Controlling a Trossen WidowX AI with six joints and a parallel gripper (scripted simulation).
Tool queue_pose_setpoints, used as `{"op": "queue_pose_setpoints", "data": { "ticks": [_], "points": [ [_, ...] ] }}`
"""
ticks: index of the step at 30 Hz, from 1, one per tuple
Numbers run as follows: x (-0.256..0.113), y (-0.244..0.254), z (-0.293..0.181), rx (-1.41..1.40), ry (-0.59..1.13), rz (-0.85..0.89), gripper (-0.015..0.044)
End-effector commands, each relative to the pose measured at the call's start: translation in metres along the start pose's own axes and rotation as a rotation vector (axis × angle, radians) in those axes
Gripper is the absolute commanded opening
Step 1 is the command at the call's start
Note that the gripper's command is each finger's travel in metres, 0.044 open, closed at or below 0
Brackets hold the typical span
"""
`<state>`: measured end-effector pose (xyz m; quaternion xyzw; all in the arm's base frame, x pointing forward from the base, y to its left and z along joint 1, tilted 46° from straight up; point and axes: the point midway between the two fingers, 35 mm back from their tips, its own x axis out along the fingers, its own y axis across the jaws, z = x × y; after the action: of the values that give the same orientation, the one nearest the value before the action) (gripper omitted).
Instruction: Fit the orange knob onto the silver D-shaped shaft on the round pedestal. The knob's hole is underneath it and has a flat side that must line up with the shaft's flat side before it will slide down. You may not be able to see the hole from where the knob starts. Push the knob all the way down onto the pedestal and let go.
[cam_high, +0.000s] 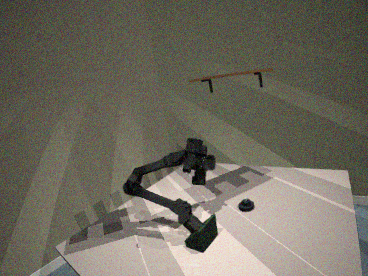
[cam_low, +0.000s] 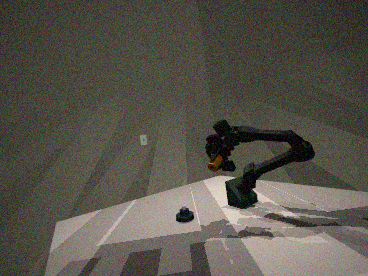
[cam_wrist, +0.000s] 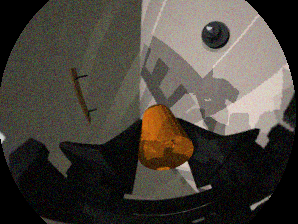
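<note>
The orange knob (cam_low: 215, 162) (cam_wrist: 164, 137) is held between the fingers of my gripper (cam_wrist: 158, 121), which is shut on it. In the exterior view the knob is tilted and stands high above the table, to the right of the pedestal. In the top view the knob is hidden behind the gripper. The dark round pedestal (cam_high: 246, 205) (cam_low: 184, 216) (cam_wrist: 215, 36) stands on the table, apart from the knob. Its short shaft (cam_low: 184, 210) points up, with a bright glint in the wrist view. The shaft's flat side and the knob's hole cannot be made out.
The pale table (cam_high: 320, 200) (cam_low: 75, 235) carries broad shadows. The arm's green base (cam_high: 202, 237) (cam_low: 241, 194) stands on it. An orange-brown rail (cam_high: 232, 75) (cam_wrist: 80, 97) with dark brackets is on the wall beyond. A small white plate (cam_low: 143, 140) is also on a wall.
</note>
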<state>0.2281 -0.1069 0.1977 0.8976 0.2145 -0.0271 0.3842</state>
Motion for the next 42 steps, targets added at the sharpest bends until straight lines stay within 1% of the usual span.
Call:
{"op": "queue_pose_setpoints", "data": {
  "ticks": [1,32,37,42],
  "points": [
    [0.0001,0.001,0.0006,-0.006,-0.002,-0.001,0.0],
    [0.0004,0.0004,0.0002,-0.007,-0.002,0.004,0.0],
    [0.004,-0.0037,-0.0012,-0.011,0.001,-0.021,0.0],
    [0.0098,-0.0082,-0.0008,-0.012,-0.002,-0.092,0.0]
  ]
}}
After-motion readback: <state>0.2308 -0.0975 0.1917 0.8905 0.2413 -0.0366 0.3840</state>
